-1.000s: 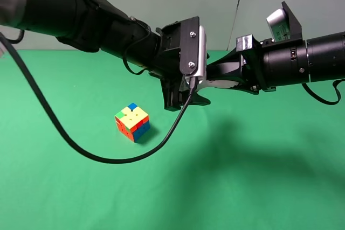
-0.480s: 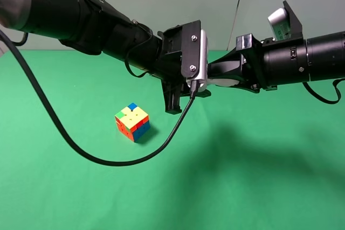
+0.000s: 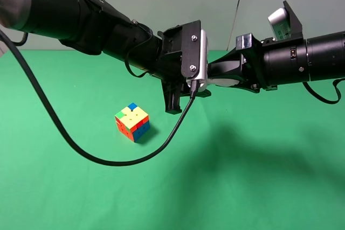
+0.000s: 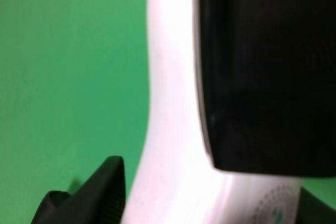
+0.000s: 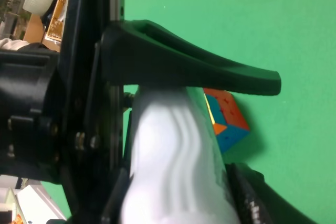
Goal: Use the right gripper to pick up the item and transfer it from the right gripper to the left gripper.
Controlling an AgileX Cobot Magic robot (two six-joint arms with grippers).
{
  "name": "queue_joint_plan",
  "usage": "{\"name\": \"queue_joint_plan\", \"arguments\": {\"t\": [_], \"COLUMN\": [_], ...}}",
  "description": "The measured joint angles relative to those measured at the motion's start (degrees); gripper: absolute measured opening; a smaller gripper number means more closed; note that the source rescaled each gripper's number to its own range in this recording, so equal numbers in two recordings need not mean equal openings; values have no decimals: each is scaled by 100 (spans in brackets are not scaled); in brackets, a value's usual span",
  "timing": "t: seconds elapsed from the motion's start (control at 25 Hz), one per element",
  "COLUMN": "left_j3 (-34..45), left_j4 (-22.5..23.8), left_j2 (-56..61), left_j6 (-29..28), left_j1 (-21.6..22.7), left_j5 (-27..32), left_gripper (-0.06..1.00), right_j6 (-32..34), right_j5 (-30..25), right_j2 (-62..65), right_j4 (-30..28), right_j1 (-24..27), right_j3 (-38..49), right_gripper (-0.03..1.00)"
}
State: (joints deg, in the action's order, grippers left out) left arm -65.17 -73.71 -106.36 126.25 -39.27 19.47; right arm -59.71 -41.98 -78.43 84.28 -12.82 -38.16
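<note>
Both arms meet in mid-air above the green table. The item (image 3: 225,83) shows in the exterior view only as a thin white sliver between them. My right gripper (image 3: 215,77) is shut on this white bottle from the right. My left gripper (image 3: 197,89), the one with the black screwed plate, is shut on the bottle's other end. The right wrist view shows the white contoured item (image 5: 176,150) with a black left finger (image 5: 199,72) pressed across it. Seen from the left wrist, the item (image 4: 168,103) fills the middle, partly covered by a black pad. Its cap is hidden.
A multicoloured puzzle cube (image 3: 132,123) sits on the green table (image 3: 259,181), below and left of the grippers, and appears behind the bottle as the cube (image 5: 227,119). A long black cable (image 3: 81,152) loops down from the left arm toward the table.
The left gripper's jaws have closed onto the bottle; its lower jaw swung up from its wide stance a second ago. Nothing has moved in the last half second.
</note>
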Motion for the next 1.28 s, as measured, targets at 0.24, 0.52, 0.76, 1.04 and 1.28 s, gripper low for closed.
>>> {"name": "queue_joint_plan", "arguments": {"t": [0.24,0.52,0.76,1.04,1.28], "left_j3": [0,0,0,0,0], "left_j4": [-12,-23,-23,-17,-17], "left_j2": [0,0,0,0,-4], "left_j6": [-13,-13,-18,-18,-18], "left_j1": [0,0,0,0,0], "left_j5": [-86,-101,-101,-99,-94], "left_gripper": [10,10,10,1,1], "right_j6": [101,101,96,96,144], "right_j5": [39,403,1128,2185,2592], "right_j2": [0,12,397,1111,1484], "right_j4": [15,37,31,-67,-272], "right_j1": [0,0,0,0,0], "right_j3": [0,0,5,5,5], "right_gripper": [71,99,100,100,100]}}
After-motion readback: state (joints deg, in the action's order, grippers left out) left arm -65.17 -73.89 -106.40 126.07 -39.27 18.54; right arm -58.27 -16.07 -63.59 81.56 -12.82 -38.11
